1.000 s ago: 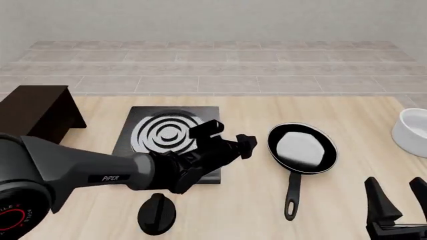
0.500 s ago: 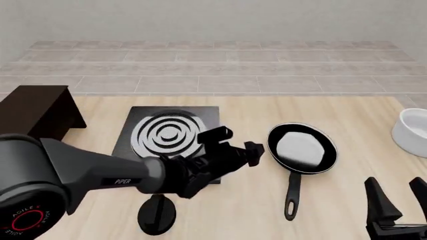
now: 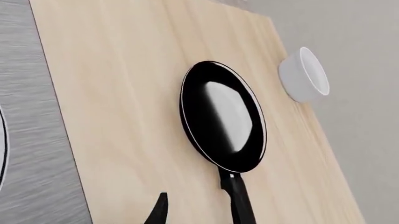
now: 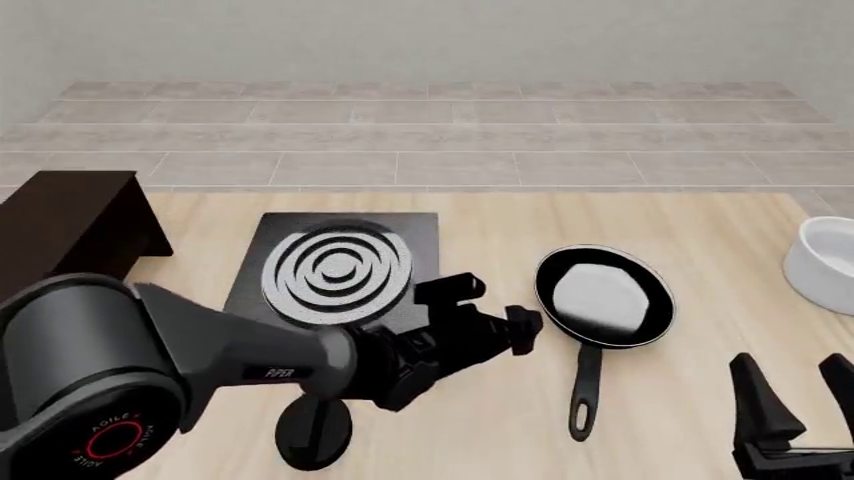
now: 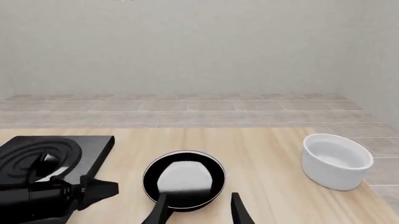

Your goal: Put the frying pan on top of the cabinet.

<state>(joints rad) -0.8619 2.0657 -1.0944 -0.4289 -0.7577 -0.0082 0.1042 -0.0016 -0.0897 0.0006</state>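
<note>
The frying pan [image 4: 603, 297] lies flat on the table, right of centre, with its thin handle [image 4: 582, 395] pointing toward the near edge. It also shows in the wrist views, frying pan [image 3: 222, 116] and frying pan [image 5: 184, 178]. The dark cabinet [image 4: 67, 230] stands at the far left with nothing on its top. My left gripper [image 4: 491, 310] is open and empty, just left of the pan's rim and apart from it. Both left fingertips show in its wrist view. My right gripper [image 4: 801, 395] stands open and empty at the near right, right of the handle's end.
A flat black stove plate [image 4: 340, 265] with silver rings lies between the cabinet and the pan, partly under my left arm. A white bowl [image 4: 821, 262] stands at the table's right edge, bowl [image 5: 337, 161].
My left gripper has moved right and a little nearer, off the stove plate and closer to the pan's rim. The pan and my right gripper have not moved.
</note>
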